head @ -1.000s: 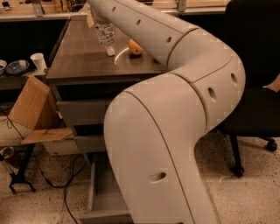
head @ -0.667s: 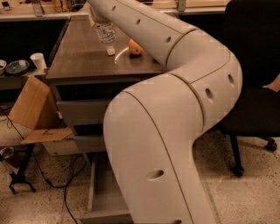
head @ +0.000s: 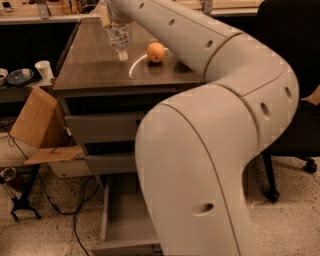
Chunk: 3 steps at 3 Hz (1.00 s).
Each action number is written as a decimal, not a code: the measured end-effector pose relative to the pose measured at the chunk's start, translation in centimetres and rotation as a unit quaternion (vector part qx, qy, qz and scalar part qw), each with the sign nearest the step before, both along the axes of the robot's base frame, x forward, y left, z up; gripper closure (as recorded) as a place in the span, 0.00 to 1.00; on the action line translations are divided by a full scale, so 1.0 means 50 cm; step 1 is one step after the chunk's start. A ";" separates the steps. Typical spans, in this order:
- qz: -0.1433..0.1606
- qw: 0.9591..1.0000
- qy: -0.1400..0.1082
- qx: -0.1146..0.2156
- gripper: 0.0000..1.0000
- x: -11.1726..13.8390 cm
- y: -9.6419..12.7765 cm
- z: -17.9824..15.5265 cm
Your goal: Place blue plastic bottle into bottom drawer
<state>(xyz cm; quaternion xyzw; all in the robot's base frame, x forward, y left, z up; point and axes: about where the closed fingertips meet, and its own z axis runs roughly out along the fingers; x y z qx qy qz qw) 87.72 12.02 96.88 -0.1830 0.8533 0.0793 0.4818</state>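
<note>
The blue plastic bottle (head: 119, 36) hangs cap down just above the brown tabletop (head: 95, 65), left of an orange (head: 155, 52). My gripper (head: 114, 14) is at the top edge of the view, above the bottle and shut on its upper end; my arm hides most of it. The bottom drawer (head: 122, 220) is pulled open below the table's front, and the grey inside that shows is bare. My big white arm (head: 210, 150) covers the drawer's right part.
Two shallower grey drawers (head: 102, 127) are shut above the open one. A cardboard box (head: 37, 125) leans at the left, with a paper cup (head: 44, 70) behind it. Cables (head: 75, 210) lie on the floor. A black chair (head: 295, 115) stands at the right.
The bottle and my gripper have shifted very slightly to the left. The bottle stays held cap down.
</note>
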 end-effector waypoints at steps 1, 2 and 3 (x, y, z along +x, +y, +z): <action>0.052 0.998 -0.002 0.033 1.00 -0.068 -0.030 0.054; 0.103 0.993 0.009 0.057 1.00 -0.131 -0.079 0.081; 0.148 0.987 0.016 0.066 1.00 -0.217 -0.170 0.095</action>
